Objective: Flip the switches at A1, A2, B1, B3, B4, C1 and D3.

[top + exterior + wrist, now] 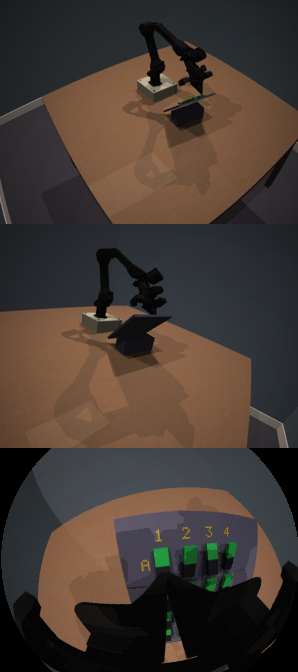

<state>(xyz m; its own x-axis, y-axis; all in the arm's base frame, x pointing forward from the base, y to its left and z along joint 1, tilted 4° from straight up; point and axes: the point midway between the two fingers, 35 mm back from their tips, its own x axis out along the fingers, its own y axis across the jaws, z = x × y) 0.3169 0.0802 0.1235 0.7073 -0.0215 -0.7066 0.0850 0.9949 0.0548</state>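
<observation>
The dark switch panel [170, 109] [136, 324] [131, 540] is tilted on its block. My gripper [201, 93] [155, 313] [164, 577] is shut and empty, its tips low over the panel's far part. In the wrist view the tips overlap the lower, dark end of switch A1 [161, 557]; contact cannot be told. Switches A2 [190, 554], A3 [212, 551] and A4 [230, 550] show green upper parts and dark lower parts. Switches B3 [210, 584] and B4 [227, 580] show partly. The fingers hide most of the lower rows; which ends are raised is unclear.
The panel stands on a dark block [187, 115] [135, 345] on the brown table [106, 129] [80, 378]. The arm's pale base [155, 91] [106, 325] is on the panel's near side. Shadows of arm and panel fall across the table.
</observation>
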